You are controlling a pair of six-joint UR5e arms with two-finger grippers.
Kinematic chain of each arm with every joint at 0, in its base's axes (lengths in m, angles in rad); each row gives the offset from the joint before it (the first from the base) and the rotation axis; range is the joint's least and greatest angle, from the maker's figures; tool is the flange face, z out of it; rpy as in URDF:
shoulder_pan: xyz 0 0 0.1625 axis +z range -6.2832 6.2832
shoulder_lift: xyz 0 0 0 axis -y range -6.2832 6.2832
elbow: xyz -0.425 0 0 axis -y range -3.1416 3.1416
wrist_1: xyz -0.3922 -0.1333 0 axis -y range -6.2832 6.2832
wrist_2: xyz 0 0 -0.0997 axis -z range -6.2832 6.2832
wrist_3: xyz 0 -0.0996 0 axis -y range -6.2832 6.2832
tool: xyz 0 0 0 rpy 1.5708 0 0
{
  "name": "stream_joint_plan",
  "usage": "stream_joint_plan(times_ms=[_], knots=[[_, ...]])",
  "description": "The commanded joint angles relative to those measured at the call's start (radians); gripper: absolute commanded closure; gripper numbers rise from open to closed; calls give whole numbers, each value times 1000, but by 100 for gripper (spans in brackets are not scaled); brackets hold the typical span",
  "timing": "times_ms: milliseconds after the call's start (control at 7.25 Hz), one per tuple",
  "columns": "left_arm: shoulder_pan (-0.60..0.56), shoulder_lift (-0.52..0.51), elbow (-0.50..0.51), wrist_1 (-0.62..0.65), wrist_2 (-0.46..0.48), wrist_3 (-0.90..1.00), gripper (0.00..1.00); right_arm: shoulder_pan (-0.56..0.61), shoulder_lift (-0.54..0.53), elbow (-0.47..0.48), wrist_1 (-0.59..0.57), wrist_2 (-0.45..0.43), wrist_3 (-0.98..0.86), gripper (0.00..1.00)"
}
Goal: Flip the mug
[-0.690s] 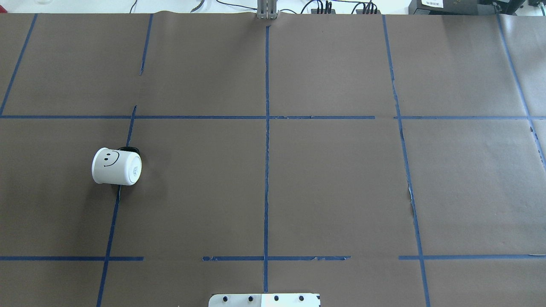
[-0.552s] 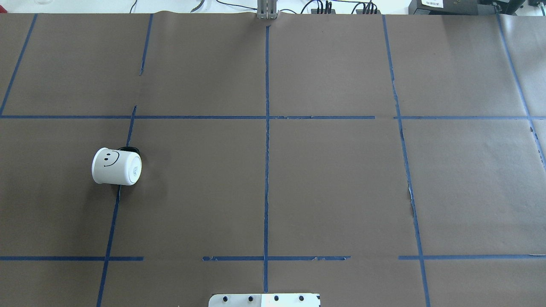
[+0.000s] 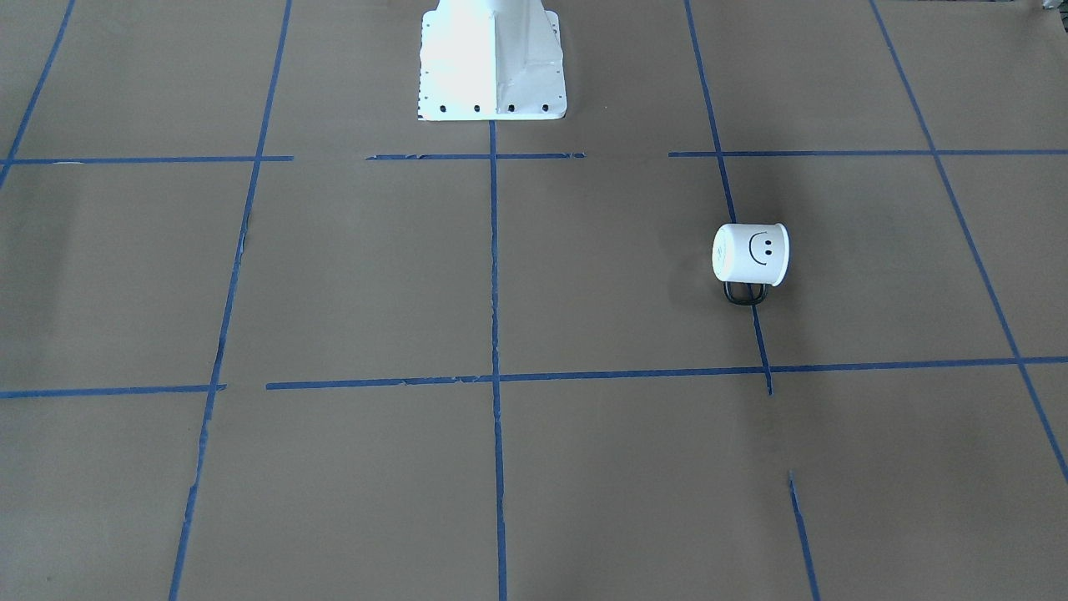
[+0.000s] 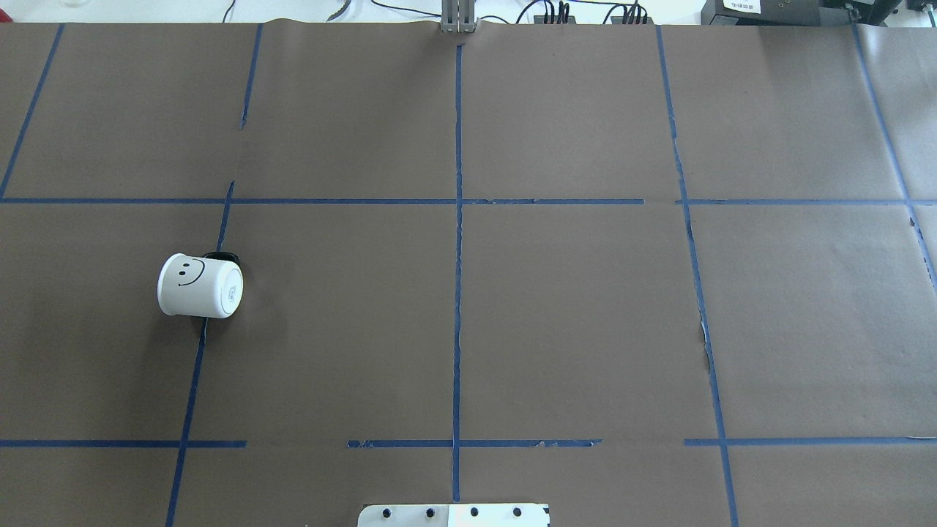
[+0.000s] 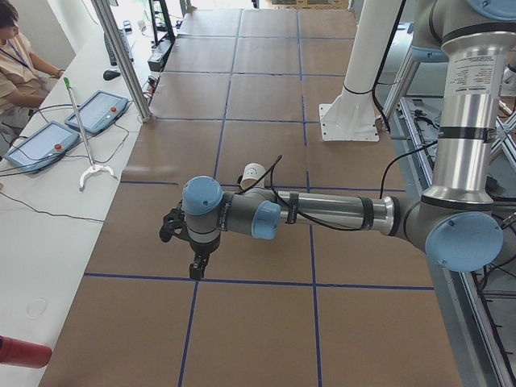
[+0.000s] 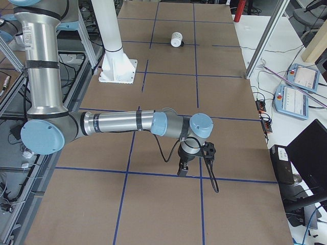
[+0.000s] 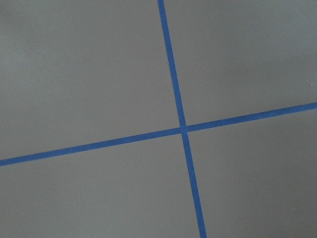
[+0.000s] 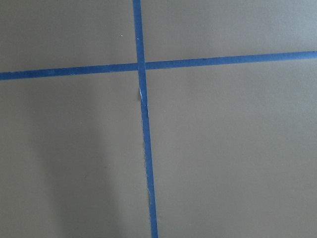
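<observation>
The mug [image 4: 199, 285] is white with a black smiley face and lies on its side on the left half of the table. Its flat base faces the table's middle and its black handle [image 4: 222, 257] points to the far side. It also shows in the front view [image 3: 751, 254], the left side view [image 5: 254, 172] and the right side view [image 6: 176, 39]. My left gripper [image 5: 196, 272] hangs over the table's left end, well short of the mug. My right gripper [image 6: 182, 172] hangs over the right end. I cannot tell whether either is open. Both wrist views show only brown paper and tape.
Brown paper with a blue tape grid [image 4: 458, 219] covers the table. The white robot pedestal [image 3: 492, 75] stands at the near edge. A person [image 5: 16, 64], tablets [image 5: 97, 110] and a pole [image 5: 121, 56] are beyond the far edge; pendants [image 6: 294, 97] show on the right.
</observation>
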Motion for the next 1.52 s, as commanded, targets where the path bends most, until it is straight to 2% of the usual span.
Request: stream_joint_plan(times_ms=[0,138,276,414,552,690,828,966,1103,1241,1379], knots=[[89,2,-9,-106,-54,-116,0,0,0,0,0,0,0,0],[189,2,-25,-208,-44,-362,0,0,0,0,0,0,0,0],[282,25,-24,-413,-32,-623,0,0,0,0,0,0,0,0],[400,54,-23,-641,21,-883,0,0,0,0,0,0,0,0],[517,59,-23,-792,63,-1106,0,0,0,0,0,0,0,0],[629,57,-24,-936,164,-1286,0,0,0,0,0,0,0,0],[727,59,-24,-1039,250,-1405,0,0,0,0,0,0,0,0],[771,60,-16,-1253,257,-1506,0,0,0,0,0,0,0,0],[795,60,49,-1491,261,-1595,0,0,0,0,0,0,0,0],[800,60,113,-1578,302,-1599,0,0,0,0,0,0,0,0],[802,54,163,-1603,365,-1592,0,0,0,0,0,0,0,0]])
